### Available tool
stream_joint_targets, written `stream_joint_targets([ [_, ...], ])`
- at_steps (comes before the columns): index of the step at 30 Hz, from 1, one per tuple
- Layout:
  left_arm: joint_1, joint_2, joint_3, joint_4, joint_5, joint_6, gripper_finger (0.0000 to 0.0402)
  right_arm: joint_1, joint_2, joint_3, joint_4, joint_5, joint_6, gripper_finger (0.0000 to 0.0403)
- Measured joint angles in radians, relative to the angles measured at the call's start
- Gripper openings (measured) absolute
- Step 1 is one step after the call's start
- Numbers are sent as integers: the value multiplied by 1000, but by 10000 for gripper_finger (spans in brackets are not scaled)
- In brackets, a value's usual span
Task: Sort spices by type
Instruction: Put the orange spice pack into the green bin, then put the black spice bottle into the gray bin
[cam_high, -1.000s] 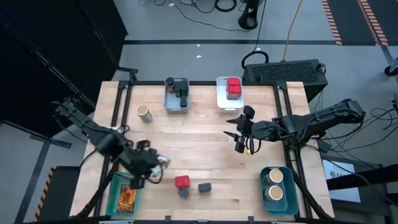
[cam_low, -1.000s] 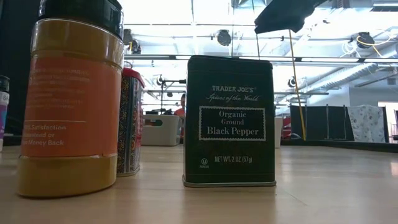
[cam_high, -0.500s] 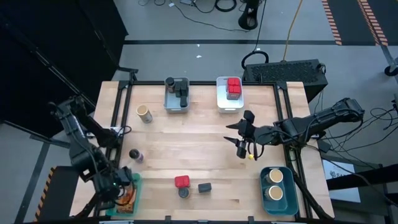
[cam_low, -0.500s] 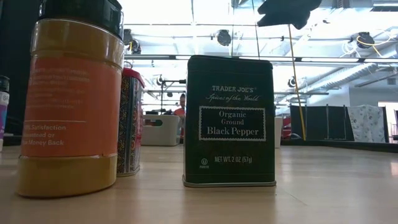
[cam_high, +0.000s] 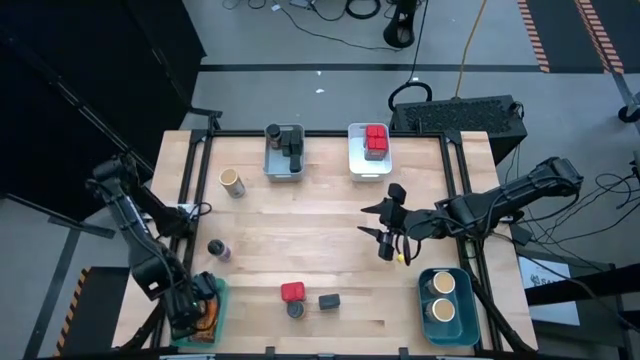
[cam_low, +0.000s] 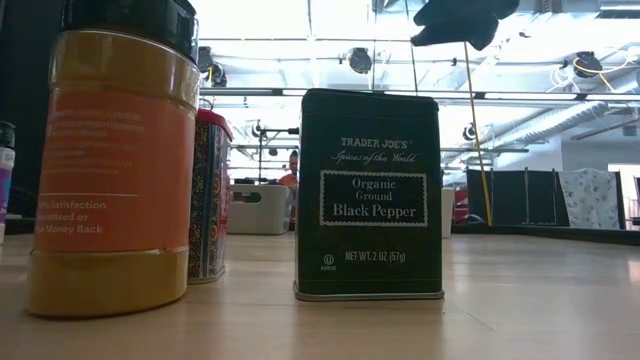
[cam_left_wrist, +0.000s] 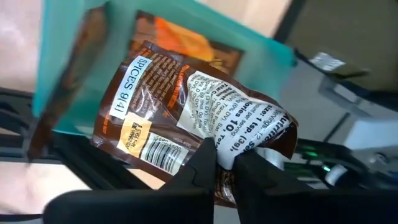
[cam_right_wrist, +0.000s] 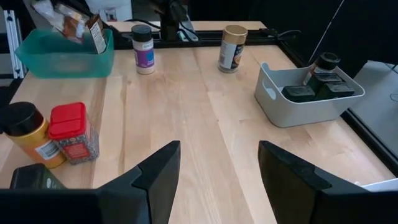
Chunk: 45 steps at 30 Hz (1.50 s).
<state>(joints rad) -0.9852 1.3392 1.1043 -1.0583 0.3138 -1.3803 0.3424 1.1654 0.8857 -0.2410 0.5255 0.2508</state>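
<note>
Wooden bench (cam_high: 320, 225), four bins. Left tool (cam_left_wrist: 225, 163) pinched on spice packet (cam_left_wrist: 186, 118), held above teal bin (cam_high: 215, 290) at near-left corner. Step: depositing packet. Next: lower, release inside. Right tool (cam_high: 385, 222) open, empty, mid-bench.

Grey bin (cam_high: 283, 160), white bin (cam_high: 369, 157)

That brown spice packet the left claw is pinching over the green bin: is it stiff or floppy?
Probably floppy: the spice packet looks creased and buckled where the left gripper pinches it. It likely weighs little, hanging from one edge above the teal bin. It could swing.
</note>
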Motion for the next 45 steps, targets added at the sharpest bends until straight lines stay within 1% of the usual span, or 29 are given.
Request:
stream_joint_targets([
  [7,0,0,-63,3,-19,-21,71,0,3,0,6,-1,17,199],
  [12,0,0,-65,5,15,-52,93,0,3,0,6,-3,18,199],
  [19,4,0,-65,5,19,-50,135,0,3,0,5,-3,19,199],
  [24,19,0,-56,3,22,-45,144,0,3,0,13,1,8,199],
  [26,23,0,-42,5,5,-43,144,0,3,0,45,1,-12,199],
  [28,24,0,-26,4,-45,-22,144,3,3,0,76,2,-32,199],
  [34,28,-1,22,6,-301,112,144,13,3,0,111,3,-44,199],
  [39,50,-1,25,5,-465,237,144,14,22,0,142,21,-21,199],
  [42,63,-1,25,5,-608,337,144,28,70,10,154,49,-54,199],
  [45,66,-1,25,6,-777,407,144,45,140,78,149,49,-60,199],
])
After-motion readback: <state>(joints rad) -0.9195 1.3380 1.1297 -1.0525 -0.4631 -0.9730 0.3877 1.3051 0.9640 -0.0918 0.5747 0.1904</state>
